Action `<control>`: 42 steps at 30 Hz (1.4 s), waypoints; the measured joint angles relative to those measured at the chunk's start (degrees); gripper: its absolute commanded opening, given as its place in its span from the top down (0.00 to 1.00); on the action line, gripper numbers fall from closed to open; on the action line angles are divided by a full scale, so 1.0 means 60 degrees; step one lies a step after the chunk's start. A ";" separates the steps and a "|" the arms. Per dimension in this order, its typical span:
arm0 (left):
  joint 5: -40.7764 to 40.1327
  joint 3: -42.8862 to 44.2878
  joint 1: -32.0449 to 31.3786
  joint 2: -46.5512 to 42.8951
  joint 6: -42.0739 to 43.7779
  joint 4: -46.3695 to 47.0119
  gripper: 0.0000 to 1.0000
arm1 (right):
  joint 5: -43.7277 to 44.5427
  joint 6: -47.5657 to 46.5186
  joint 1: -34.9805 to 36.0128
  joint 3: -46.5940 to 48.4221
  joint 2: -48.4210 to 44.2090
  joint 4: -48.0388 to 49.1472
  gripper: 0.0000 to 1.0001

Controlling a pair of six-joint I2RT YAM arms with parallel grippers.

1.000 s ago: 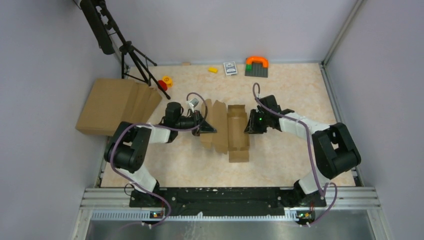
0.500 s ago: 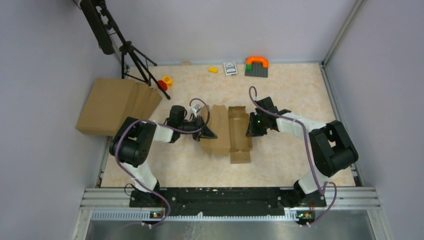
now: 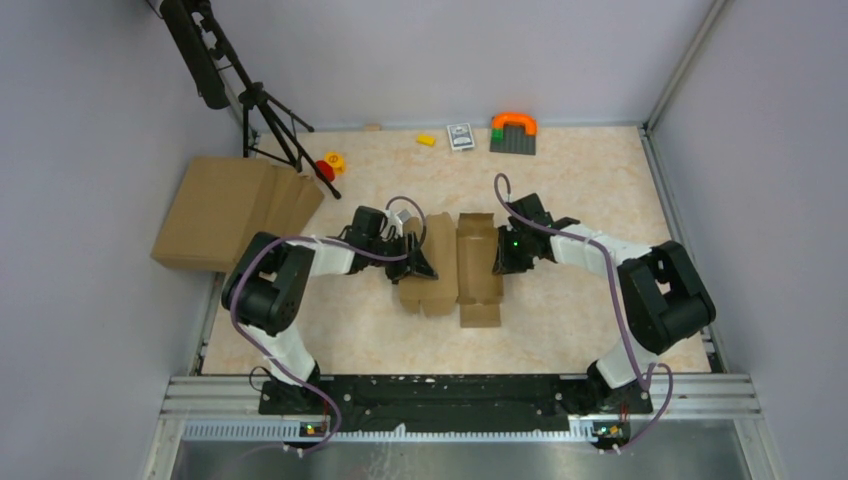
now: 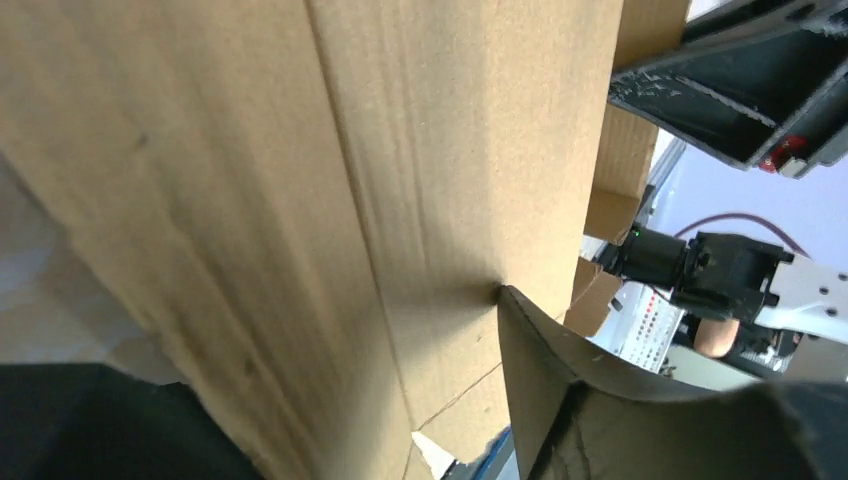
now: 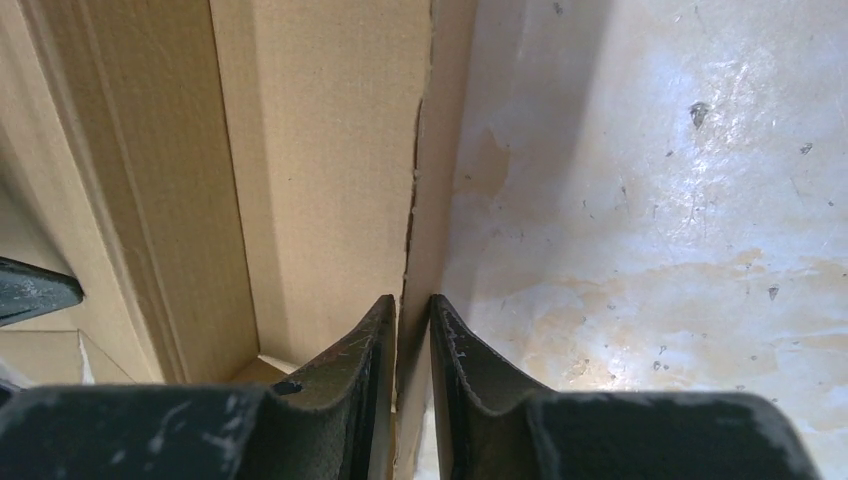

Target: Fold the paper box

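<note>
Paper box: small brown die-cut cardboard paper box [image 3: 478,270], mid-way on the beige marbled table [image 3: 540,320], between both grippers.
Right gripper [image 5: 412,305]: fingers clamped on the box's thin right wall.
Left gripper [image 4: 560,190]: fingers apart, lower tip touching a raised panel; cardboard fills its view.

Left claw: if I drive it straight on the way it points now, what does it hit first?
The paper box: its raised left panel stands right at the tip of the left claw, seemingly in contact.
</note>
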 measured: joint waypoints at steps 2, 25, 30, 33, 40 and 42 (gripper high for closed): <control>-0.0561 0.0240 -0.0102 -0.0015 0.0346 -0.0685 0.34 | 0.0025 -0.0044 0.0018 0.0000 0.0000 -0.0022 0.81; -0.6062 0.0692 -0.0885 -0.2973 0.2193 -0.4040 0.08 | 0.0455 -0.0237 0.0036 0.0000 0.0000 -0.0288 0.82; -0.3989 0.0397 0.0310 -0.2674 0.1738 -0.3085 0.15 | 0.0532 -0.0306 0.0036 0.0007 0.0000 -0.0280 0.83; -0.3300 0.0171 0.0780 -0.2171 0.1479 -0.2667 0.29 | 0.0565 -0.0328 0.0036 0.0138 0.0036 -0.0313 0.83; -0.0481 -0.0943 0.1406 -0.1530 -0.0215 0.0149 0.73 | 0.0681 -0.0404 0.0036 0.0375 0.0047 -0.0280 0.89; 0.0142 -0.1231 0.1494 -0.1264 -0.0841 0.1231 0.87 | 0.0688 -0.0444 0.0036 0.0375 0.0047 -0.0288 0.93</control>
